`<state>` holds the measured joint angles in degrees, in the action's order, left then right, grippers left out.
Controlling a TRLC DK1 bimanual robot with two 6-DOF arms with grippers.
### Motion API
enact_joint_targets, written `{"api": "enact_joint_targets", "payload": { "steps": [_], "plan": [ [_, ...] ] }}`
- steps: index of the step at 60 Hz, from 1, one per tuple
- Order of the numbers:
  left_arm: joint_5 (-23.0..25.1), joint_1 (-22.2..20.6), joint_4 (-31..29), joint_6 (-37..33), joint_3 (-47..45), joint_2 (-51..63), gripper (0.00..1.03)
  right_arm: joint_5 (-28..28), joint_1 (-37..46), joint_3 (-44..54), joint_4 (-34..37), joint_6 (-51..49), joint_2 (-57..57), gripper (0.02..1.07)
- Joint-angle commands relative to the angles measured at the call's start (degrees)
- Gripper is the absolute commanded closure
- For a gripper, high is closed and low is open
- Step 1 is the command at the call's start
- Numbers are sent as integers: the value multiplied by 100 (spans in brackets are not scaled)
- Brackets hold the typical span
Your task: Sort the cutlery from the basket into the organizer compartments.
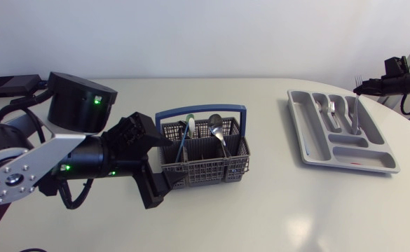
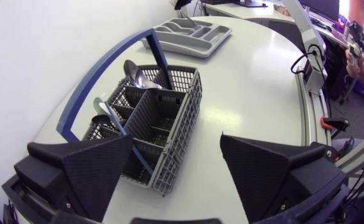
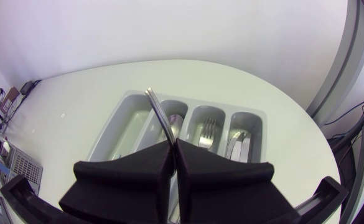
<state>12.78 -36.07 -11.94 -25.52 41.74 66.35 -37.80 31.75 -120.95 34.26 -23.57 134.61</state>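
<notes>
The grey basket (image 1: 206,166) with a blue handle (image 1: 201,110) stands mid-table and holds a metal spoon (image 1: 216,127), a pale-handled utensil (image 1: 190,126) and a blue-handled one. My left gripper (image 1: 159,162) is open at the basket's left end. In the left wrist view the basket (image 2: 169,118) lies just ahead of the wide-apart fingers (image 2: 88,171), one corner between them. The grey organizer (image 1: 383,162) sits at the right with cutlery in three compartments. My right gripper (image 1: 370,86) hangs above its far edge, shut on a fork (image 3: 158,114) over the organizer (image 3: 116,127).
The table's rounded edge runs close behind and to the right of the organizer. Bare white tabletop lies between basket and organizer. My left arm's bulky links (image 1: 78,101) occupy the table's left side.
</notes>
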Motion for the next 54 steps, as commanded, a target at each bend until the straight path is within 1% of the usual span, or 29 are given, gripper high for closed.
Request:
{"api": "enact_joint_targets", "payload": {
  "steps": [1,17,39,54],
  "plan": [
    [-29,48,61,-6,-69,-87,7,27,-90,10,37,125,162,101],
    [-29,92,105,-23,-175,-184,7,141,-195,133,-77,186,259,101],
    [14,303,210,-111,-385,-263,7,177,-301,-113,-113,353,549,101],
    [23,312,210,-129,-403,-315,7,185,-283,-245,-77,406,734,101]
  ]
}}
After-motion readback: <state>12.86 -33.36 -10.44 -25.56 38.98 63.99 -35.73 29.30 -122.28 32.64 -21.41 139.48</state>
